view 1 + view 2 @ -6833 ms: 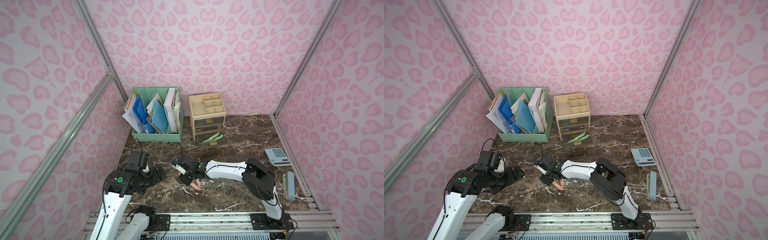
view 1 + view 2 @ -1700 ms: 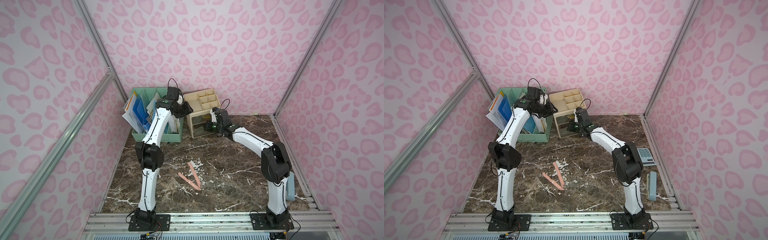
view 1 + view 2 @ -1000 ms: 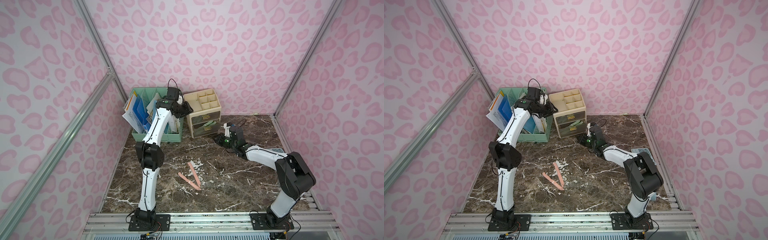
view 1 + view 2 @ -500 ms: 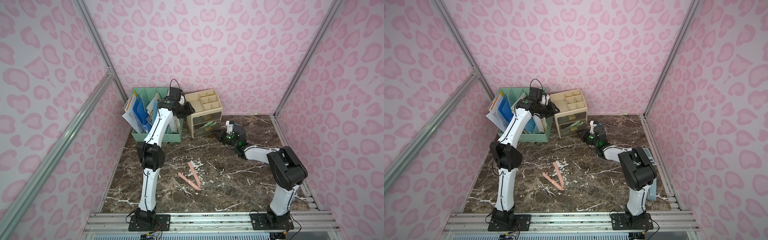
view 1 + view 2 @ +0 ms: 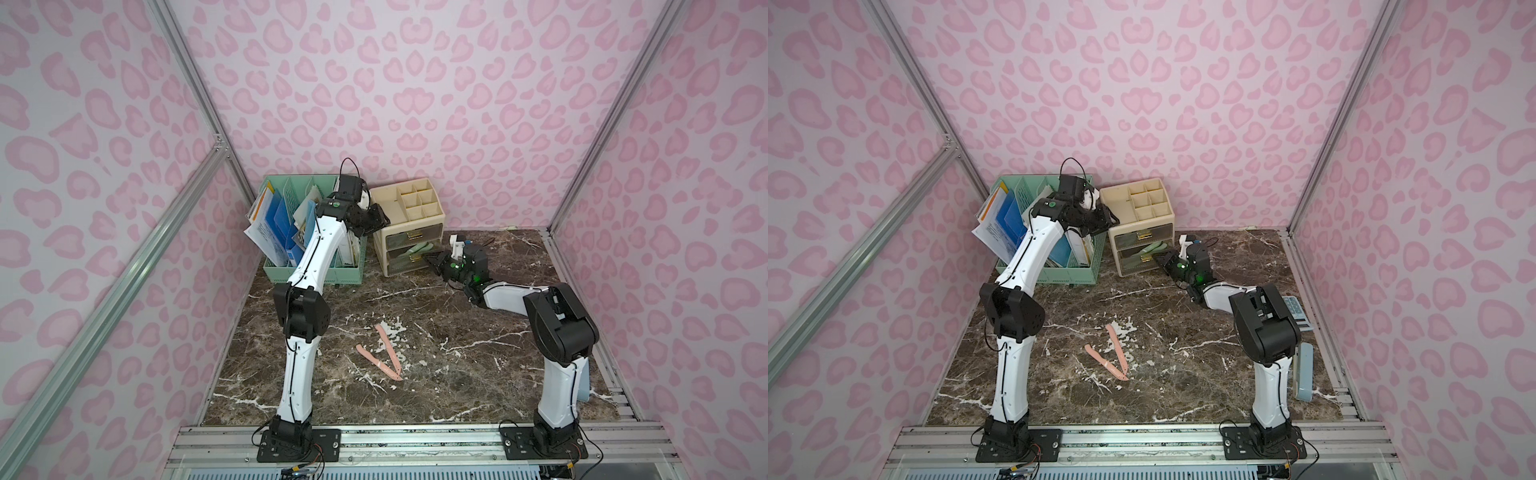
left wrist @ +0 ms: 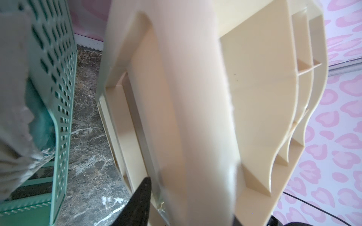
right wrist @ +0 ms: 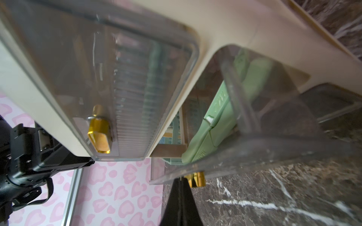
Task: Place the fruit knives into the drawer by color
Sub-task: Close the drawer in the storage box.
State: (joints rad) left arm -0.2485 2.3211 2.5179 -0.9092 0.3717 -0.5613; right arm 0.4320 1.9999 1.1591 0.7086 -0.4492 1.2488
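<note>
- Two green knives [image 7: 213,117] lie side by side in the partly pulled-out drawer [image 7: 284,125], the one just below the top drawer [image 7: 98,68] of the cream drawer organizer [image 5: 390,199]. In both top views their pale ends show above the drawer's clear front.
- The right claw [image 7: 181,185] is at that drawer's front, outside the organizer. It is clenched tip to tip with nothing between, and the tips touch the lower edge of the clear front just beside its gold knob [image 7: 195,179]. The green knives lie just behind that front, apart from the tips.
- Two pink knives [image 5: 388,347] lie flat on the marble table [image 5: 478,374], well in front of the organizer. They form a narrow V that meets at the ends farther from it, well apart from both claws.
- The left claw [image 5: 382,219] is at the organizer's upper corner, on the side away from the right claw. Its jaws are part-way apart and straddle the organizer's wall. In the left wrist view one black finger [image 6: 142,195] lies against the outer face and cream plastic fills the gap, so it is grasping the organizer.
- The top drawer is shut. A teal-green shape behind its ribbed front is too blurred to identify.
- A green file basket [image 5: 316,274] holding papers stands just beside the organizer, on the left claw's side.
</note>
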